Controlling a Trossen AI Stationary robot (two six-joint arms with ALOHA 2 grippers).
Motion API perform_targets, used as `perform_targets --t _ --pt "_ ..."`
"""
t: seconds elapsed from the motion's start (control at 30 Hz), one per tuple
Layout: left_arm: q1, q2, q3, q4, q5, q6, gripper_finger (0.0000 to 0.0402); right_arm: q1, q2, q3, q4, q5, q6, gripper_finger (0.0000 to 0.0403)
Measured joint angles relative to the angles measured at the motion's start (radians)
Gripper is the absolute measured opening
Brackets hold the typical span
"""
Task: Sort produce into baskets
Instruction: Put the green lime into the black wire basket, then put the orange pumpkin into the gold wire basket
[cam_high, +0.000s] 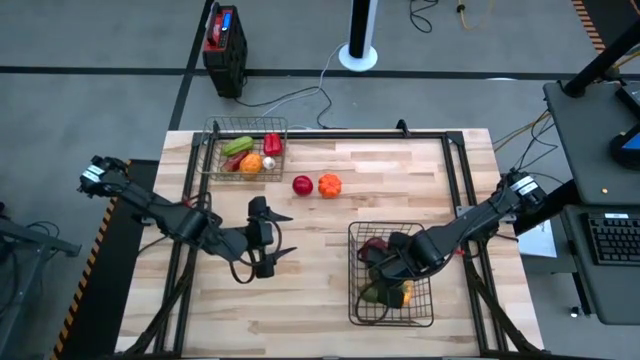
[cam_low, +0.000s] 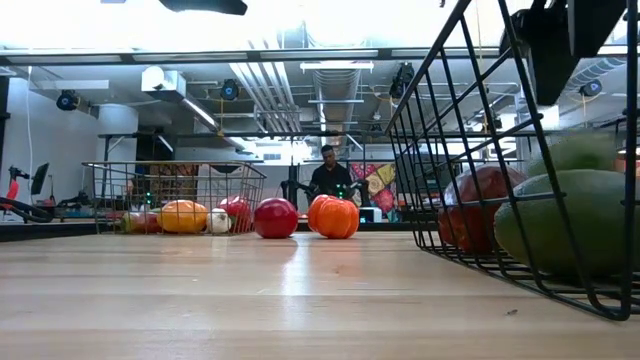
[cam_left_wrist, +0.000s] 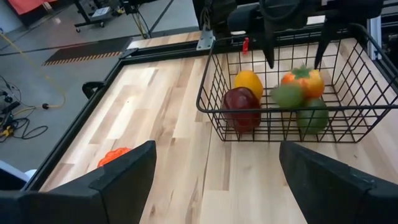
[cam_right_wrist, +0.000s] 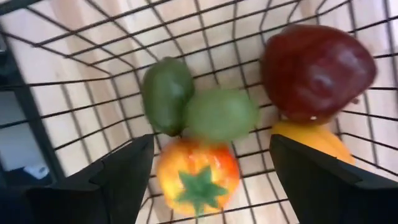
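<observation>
Produce (cam_right_wrist: 221, 115), seemingly loose, lies below open right gripper (cam_right_wrist: 211, 171).

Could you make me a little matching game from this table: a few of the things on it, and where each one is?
Things:
1. red apple
2. white garlic
3. dark red fruit
4. left gripper

Places:
A. in the basket at the back of the table
B. over bare wood, jaws open and empty
C. loose on the table beside an orange pumpkin
D. in the front basket, under the right gripper

Pairs: 1-C, 2-A, 3-D, 4-B
</observation>
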Motion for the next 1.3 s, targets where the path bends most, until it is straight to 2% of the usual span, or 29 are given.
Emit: perform_targets --t 0.57,0.67,0.77,0.9,1.07,1.3 --pt "0.0 0.006 0.0 0.001 0.0 -0.001 0.032 -0.01 0.001 -0.001 0.003 0.022 -0.025 0.0338" --pt "0.0 0.006 0.0 0.001 0.0 -0.001 0.032 -0.009 0.001 -0.001 0.055 0.07 -0.031 0.0335" --pt "0.0 0.006 0.0 0.001 0.0 -0.007 0.032 -0.009 0.001 -0.004 0.213 0.116 -0.107 0.0331" --pt "0.0 0.006 0.0 0.001 0.0 -0.009 0.032 -0.007 0.001 -0.023 0.533 0.116 -0.292 0.0329" --pt "0.0 0.006 0.0 0.001 0.0 -0.021 0.032 -0.007 0.001 -0.064 0.865 0.012 -0.517 0.0331" --pt "0.0 0.006 0.0 0.001 0.0 -0.032 0.032 -0.007 0.001 -0.13 1.15 -0.072 -0.793 0.0329"
